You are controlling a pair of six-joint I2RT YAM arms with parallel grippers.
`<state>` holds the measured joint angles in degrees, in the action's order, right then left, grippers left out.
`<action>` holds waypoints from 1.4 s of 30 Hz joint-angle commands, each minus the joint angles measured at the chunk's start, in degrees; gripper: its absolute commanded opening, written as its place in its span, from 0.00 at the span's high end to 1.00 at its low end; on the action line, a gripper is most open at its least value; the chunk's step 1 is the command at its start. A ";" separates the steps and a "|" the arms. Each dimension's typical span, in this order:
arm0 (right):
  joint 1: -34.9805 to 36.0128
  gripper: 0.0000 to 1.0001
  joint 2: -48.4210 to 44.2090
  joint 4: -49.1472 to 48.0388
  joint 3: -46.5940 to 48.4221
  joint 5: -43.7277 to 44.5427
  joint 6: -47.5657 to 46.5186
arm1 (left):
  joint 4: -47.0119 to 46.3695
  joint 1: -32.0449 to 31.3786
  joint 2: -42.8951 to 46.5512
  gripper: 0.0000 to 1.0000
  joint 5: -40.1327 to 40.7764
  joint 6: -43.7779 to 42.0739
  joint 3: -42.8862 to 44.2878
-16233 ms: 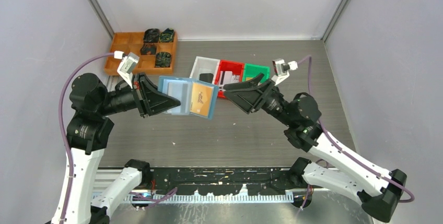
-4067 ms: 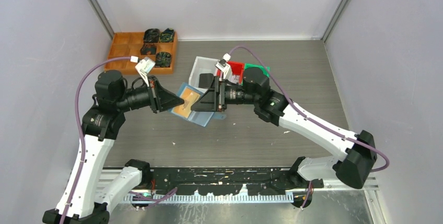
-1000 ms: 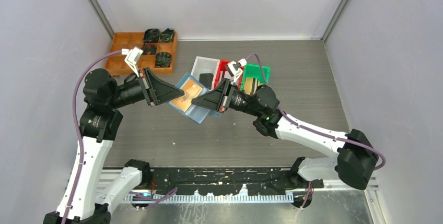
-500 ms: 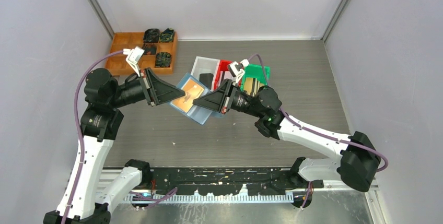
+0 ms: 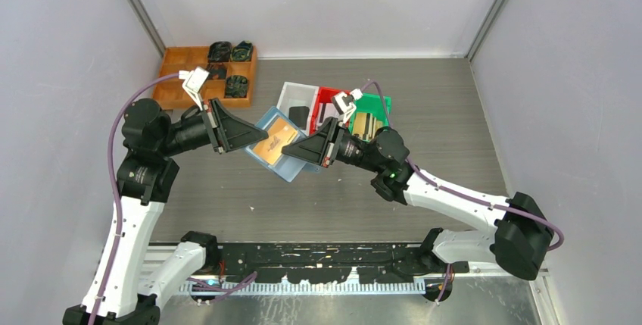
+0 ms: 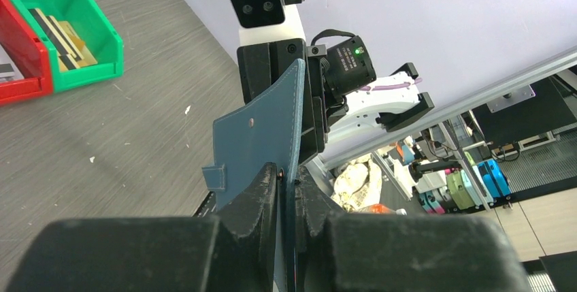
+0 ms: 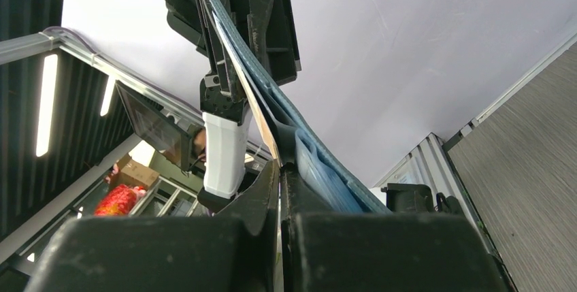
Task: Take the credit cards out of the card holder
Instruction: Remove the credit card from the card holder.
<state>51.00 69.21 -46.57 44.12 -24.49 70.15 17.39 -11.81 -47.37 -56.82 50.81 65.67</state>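
Observation:
The slate-blue card holder point(image 5: 287, 166) hangs open in the air above the table's middle, with an orange credit card point(image 5: 274, 141) showing in its pocket. My left gripper point(image 5: 259, 136) is shut on the holder's left edge; in the left wrist view its jaws point(image 6: 291, 177) pinch the blue flap point(image 6: 262, 128). From the right, my right gripper point(image 5: 286, 149) is shut on the card's edge. The right wrist view shows the thin tan card point(image 7: 252, 101) running down into the closed jaws point(image 7: 280, 166), beside the blue holder point(image 7: 320, 166).
Behind the holder stand a white bin point(image 5: 288, 95), a red bin point(image 5: 327, 100) and a green bin point(image 5: 372, 104) with gold cards point(image 5: 365, 123) in it. A wooden tray point(image 5: 198, 76) of dark parts sits at the back left. Grey walls close in on both sides.
The right gripper has moved left to the holder and shut on the card. The left arm has hardly moved.

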 commanded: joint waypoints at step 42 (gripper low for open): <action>-0.49 0.99 0.58 -14.71 -4.04 5.20 8.00 | 2.11 -0.23 2.14 1.00 7.85 -9.01 5.25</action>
<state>50.87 72.64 -60.77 40.34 -21.19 79.68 21.56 -11.99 -45.87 -49.60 43.46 67.59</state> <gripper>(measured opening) 0.048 0.096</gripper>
